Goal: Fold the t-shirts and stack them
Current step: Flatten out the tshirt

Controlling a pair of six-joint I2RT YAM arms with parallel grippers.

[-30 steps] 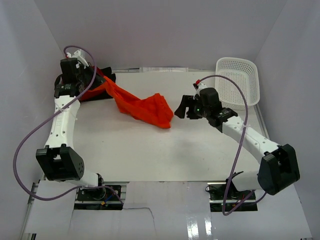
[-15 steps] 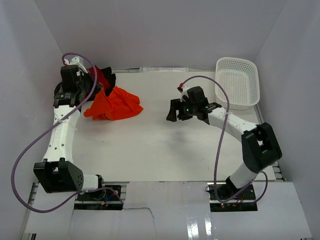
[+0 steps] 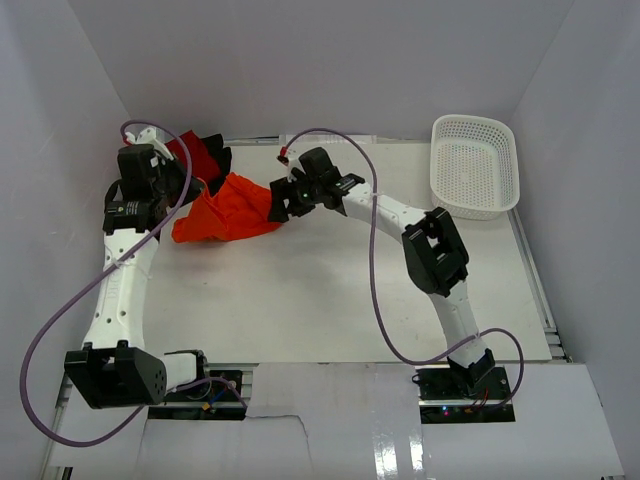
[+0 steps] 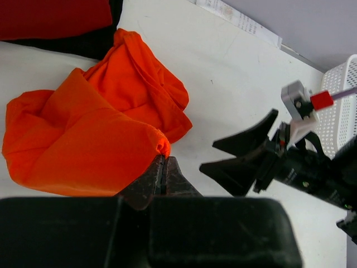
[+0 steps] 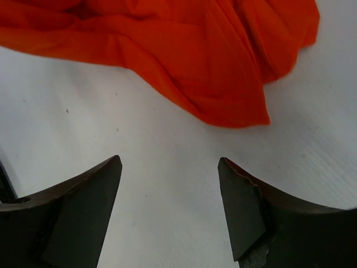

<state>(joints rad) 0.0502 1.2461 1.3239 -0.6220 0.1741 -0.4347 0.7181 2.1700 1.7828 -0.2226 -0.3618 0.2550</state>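
Step in hand, as I read it: opening out the orange t-shirt (image 3: 228, 208) so it can be folded. No fold made on it yet.

- Orange t-shirt: bunched heap on the counter (image 3: 330, 290), far-left part, just beside the crimson t-shirt (image 3: 192, 155), which lies on the black t-shirt (image 3: 216, 160) in the far-left corner.
- Left jaws: together, clamped on a pinch of orange cloth at the heap's edge (left wrist view shows the fabric caught at the tips).
- Right jaws: wide apart, nothing between them. They hover just short of the heap's right-hand lobe; bare counter shows between the tips, cloth edge just ahead.
- Long axis: runs roughly left to right across the counter in the top view, right end tilted slightly toward the far wall. Rounded lobe at the right end points toward the right jaws.
- Collar, hem and sleeves cannot be told apart in the crumple, so which way the shirt faces cannot be told.

Next move, my judgement: the right jaws need to advance onto that lobe, close on an edge rather than a thick wad, then draw away from the left to stretch the shirt flat.
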